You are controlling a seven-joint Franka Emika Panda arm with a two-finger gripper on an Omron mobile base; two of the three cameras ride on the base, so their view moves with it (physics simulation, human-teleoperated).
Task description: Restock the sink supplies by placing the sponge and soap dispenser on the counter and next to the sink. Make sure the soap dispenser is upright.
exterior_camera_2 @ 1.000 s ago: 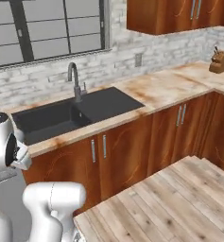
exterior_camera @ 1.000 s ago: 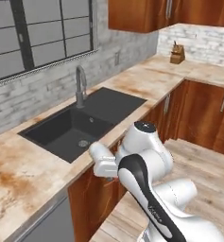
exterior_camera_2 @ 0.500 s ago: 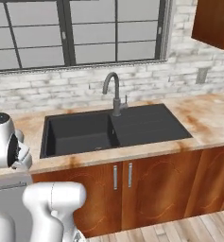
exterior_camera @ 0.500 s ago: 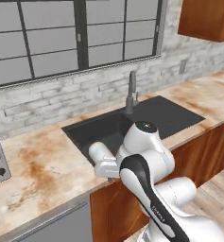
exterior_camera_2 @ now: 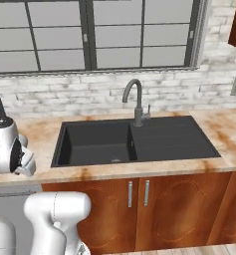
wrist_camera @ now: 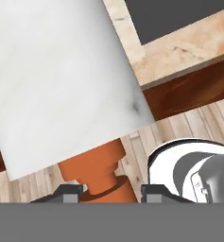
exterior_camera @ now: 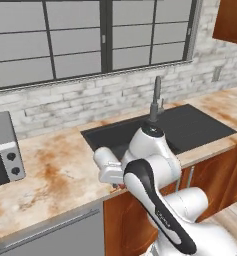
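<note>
In the hand view the soap dispenser (wrist_camera: pixel 61 80) looms large, a pale grey-white cylinder whose orange-brown pump top points back toward my gripper (wrist_camera: pixel 111 191). The gripper is shut on the pump neck, a dark fingertip (wrist_camera: pixel 68 191) showing on either side. My hand (exterior_camera: pixel 107 167) hangs at the front edge of the counter (exterior_camera: pixel 55 170), left of the black sink (exterior_camera: pixel 180 127) with its grey faucet (exterior_camera: pixel 155 97). From the other side, the hand (exterior_camera_2: pixel 25 162) sits left of the sink (exterior_camera_2: pixel 134 139). The sponge is out of view.
A grey appliance with knobs (exterior_camera: pixel 2 155) stands on the counter at far left. A grey dishwasher front (exterior_camera: pixel 50 235) and wooden cabinet doors (exterior_camera_2: pixel 154 209) lie below the counter. White brick wall and windows back it; an upper cabinet (exterior_camera: pixel 232 20) hangs at top right.
The whole scene has shifted as the base moved: the sink now lies nearly straight ahead, and the corner counter and most of the wooden floor have left the picture. The arm keeps its pose with the dispenser.
</note>
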